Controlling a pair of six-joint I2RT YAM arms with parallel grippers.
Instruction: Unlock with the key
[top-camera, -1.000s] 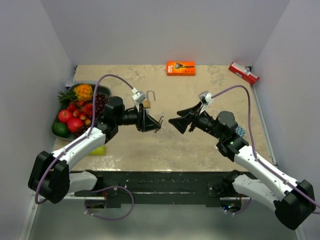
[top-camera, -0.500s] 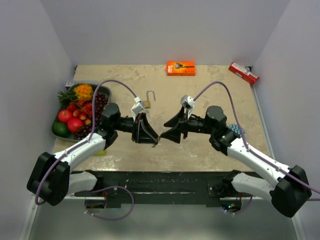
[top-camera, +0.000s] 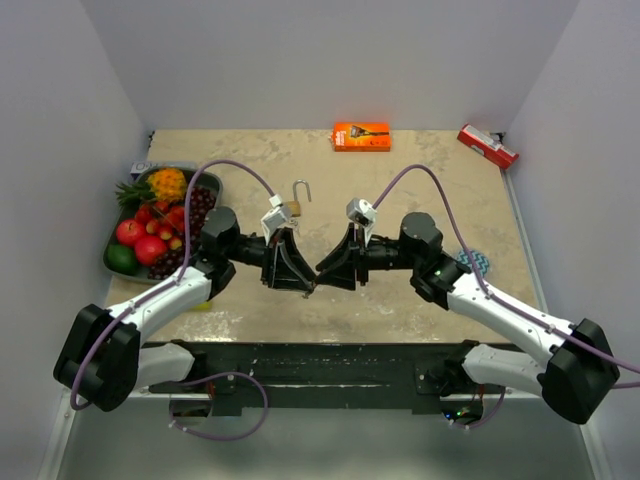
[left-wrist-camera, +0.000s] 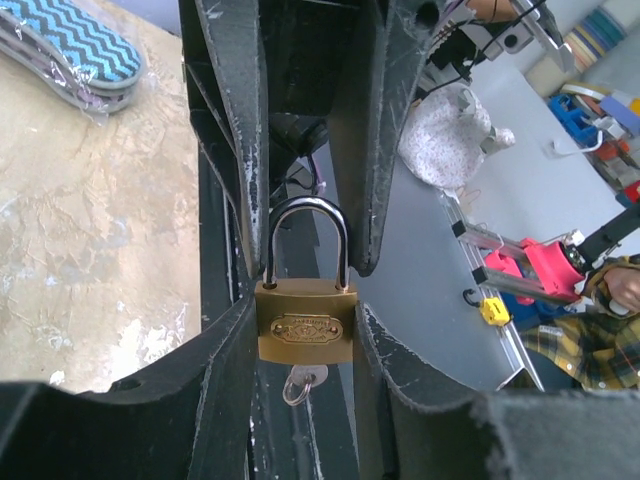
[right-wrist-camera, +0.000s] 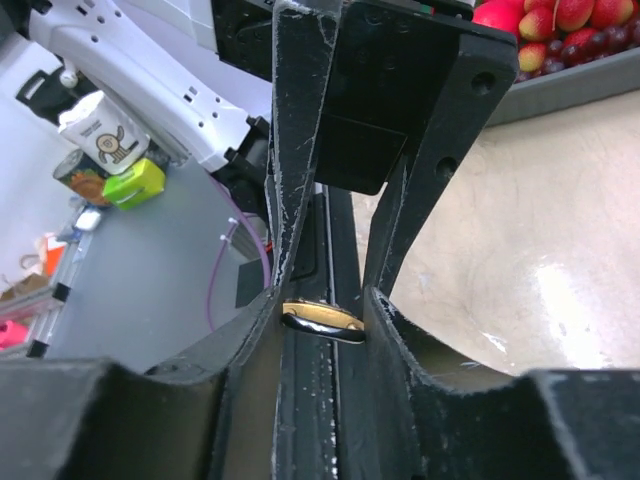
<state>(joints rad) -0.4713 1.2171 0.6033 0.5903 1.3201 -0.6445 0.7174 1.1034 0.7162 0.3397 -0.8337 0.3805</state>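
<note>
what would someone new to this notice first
At the middle of the table, two hands meet tip to tip: the left hand clamps a brass padlock with a key in its keyhole, while the right hand has its fingers on either side of the shackle. Next comes the bright fruit piled at the table's left edge, and a second padlock, shackle open, lying just beyond the left hand.

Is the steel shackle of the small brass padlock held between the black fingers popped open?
No: both legs of the steel shackle sit down in the brass padlock's body.
</note>
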